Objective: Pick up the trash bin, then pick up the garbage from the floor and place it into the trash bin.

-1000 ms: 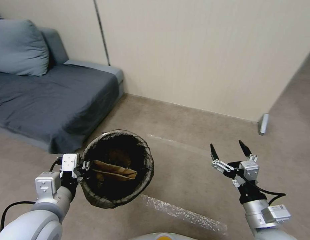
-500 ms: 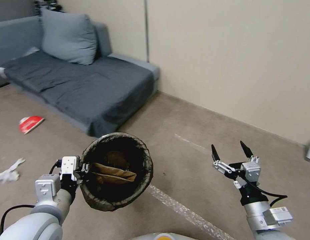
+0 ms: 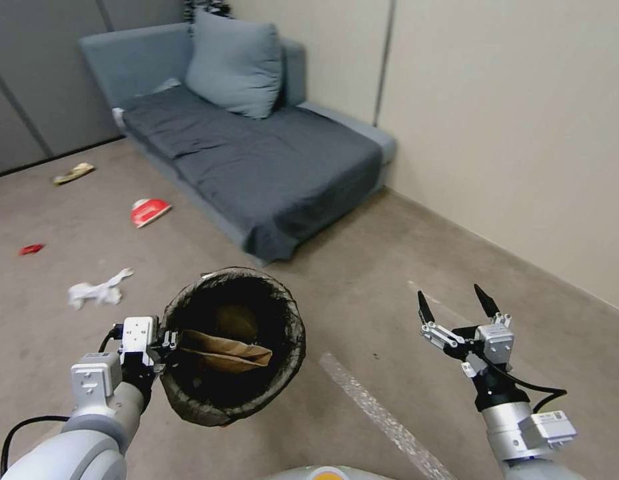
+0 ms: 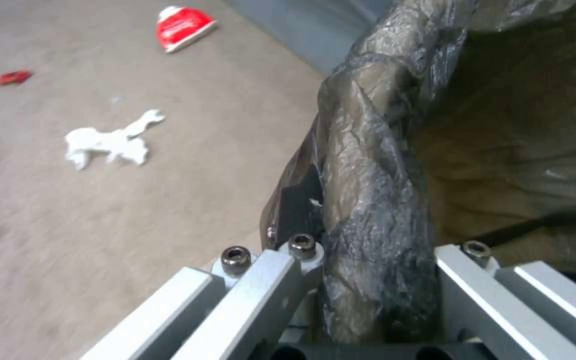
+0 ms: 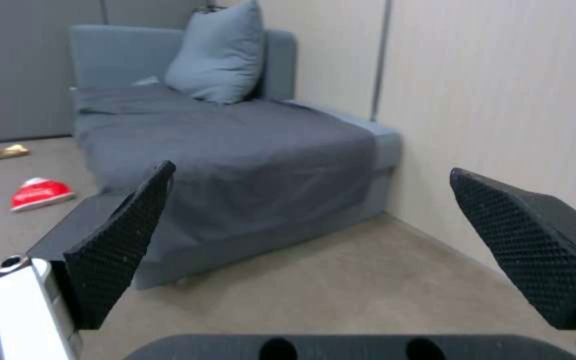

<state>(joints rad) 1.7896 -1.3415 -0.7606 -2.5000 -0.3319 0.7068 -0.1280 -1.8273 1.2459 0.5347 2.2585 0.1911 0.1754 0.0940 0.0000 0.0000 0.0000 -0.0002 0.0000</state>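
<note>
The round bin with dark bag liner (image 3: 234,347) hangs off the floor, rim clamped in my left claw (image 3: 168,341). I hold my right claw (image 3: 454,305) wide, empty. Crumpled white tissue (image 3: 96,291) lies on carpet.

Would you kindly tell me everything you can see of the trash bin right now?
The trash bin is a small round container lined with a dark, crinkled plastic bag folded over its rim. It is held off the floor in front of the robot, tilted so its mouth faces the head camera. The left hand is clamped on its rim, one finger inside and one outside. A brown paper bag lies across the inside. The right hand is open and apart from it.
</note>
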